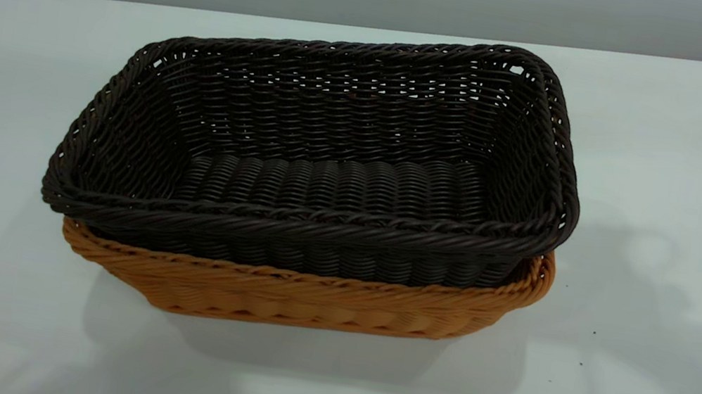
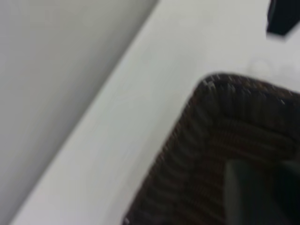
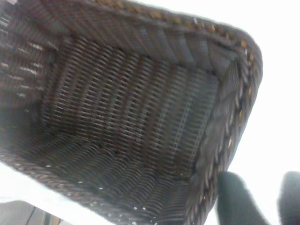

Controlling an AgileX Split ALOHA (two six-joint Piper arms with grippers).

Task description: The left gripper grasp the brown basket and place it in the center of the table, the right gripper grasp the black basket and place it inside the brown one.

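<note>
The black basket (image 1: 327,171) sits nested inside the brown basket (image 1: 305,300) on the white table (image 1: 683,174). Only the brown basket's rim and lower wall show under it. Neither gripper shows in the exterior view. In the right wrist view my right gripper (image 3: 262,201) is open and empty, just outside the black basket's (image 3: 126,108) rim, over the bare table. In the left wrist view my left gripper (image 2: 253,192) hangs over a corner of the black basket (image 2: 220,126), dark and blurred.
The table's far edge (image 1: 379,27) meets a grey wall behind the baskets. Arm shadows fall on the table at the right (image 1: 649,290). A dark block (image 2: 283,16) shows at the edge of the left wrist view.
</note>
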